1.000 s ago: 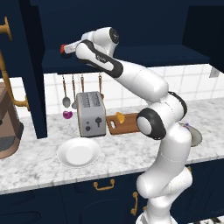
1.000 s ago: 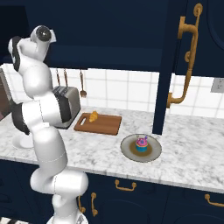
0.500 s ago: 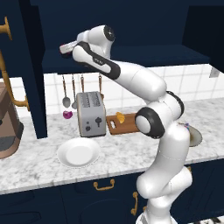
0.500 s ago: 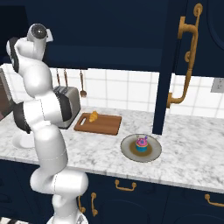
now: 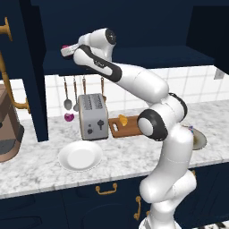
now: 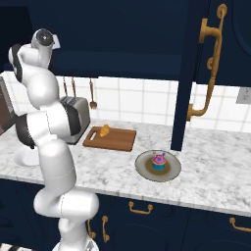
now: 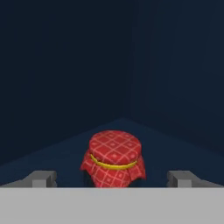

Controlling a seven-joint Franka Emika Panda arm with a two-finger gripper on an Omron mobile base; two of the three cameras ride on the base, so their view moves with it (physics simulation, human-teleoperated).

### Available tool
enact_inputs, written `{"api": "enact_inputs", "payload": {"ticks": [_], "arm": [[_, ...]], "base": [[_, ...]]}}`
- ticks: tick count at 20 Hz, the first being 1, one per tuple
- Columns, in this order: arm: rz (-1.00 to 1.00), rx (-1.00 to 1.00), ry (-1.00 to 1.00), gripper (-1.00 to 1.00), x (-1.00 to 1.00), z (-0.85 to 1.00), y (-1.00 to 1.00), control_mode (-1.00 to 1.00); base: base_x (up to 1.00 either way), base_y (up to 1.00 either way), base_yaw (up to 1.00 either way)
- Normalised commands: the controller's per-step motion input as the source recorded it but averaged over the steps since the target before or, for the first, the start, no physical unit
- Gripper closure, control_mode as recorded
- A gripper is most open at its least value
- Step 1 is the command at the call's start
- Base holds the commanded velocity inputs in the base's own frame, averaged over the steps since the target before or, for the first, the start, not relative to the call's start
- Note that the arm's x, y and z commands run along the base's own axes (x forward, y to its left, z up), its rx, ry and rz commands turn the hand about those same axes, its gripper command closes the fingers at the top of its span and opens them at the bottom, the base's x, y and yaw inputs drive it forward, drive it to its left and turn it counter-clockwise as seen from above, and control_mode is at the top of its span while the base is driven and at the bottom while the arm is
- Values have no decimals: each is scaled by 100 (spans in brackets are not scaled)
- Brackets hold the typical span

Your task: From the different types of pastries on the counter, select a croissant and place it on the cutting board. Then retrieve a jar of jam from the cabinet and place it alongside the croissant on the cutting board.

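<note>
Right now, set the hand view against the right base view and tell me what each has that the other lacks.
Hand view alone: the jar of jam on the cabinet shelf, between the open gripper's fingertips. Right base view alone: the croissant on the cutting board, the cupcake on its plate, the toaster. Both: the navy cabinet.

arm [image 5: 147, 85]: glossy white rounded segments | joints: dark rings | pincer tips: small, grey

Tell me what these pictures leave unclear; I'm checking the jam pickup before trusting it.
- Jar of jam, hand view: its bottom is hidden behind the gripper body.
- End effector, hand view: open, tips either side of the jar; contact can't be judged.
- Cutting board, left base view: right end behind the arm.
- Cabinet: interior too dark.
</note>
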Motion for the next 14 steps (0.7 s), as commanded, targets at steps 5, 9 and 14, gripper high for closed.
{"api": "enact_inputs", "payload": {"ticks": [5, 9, 14], "arm": [[0, 0, 2, -100, 24, 0, 7, -100], [0, -6, 11, -100, 0, -31, 67, -100], [0, -2, 4, 100, 12, -6, 27, -100]], "base": [[0, 0, 0], [0, 0, 0], [0, 0, 0]]}}
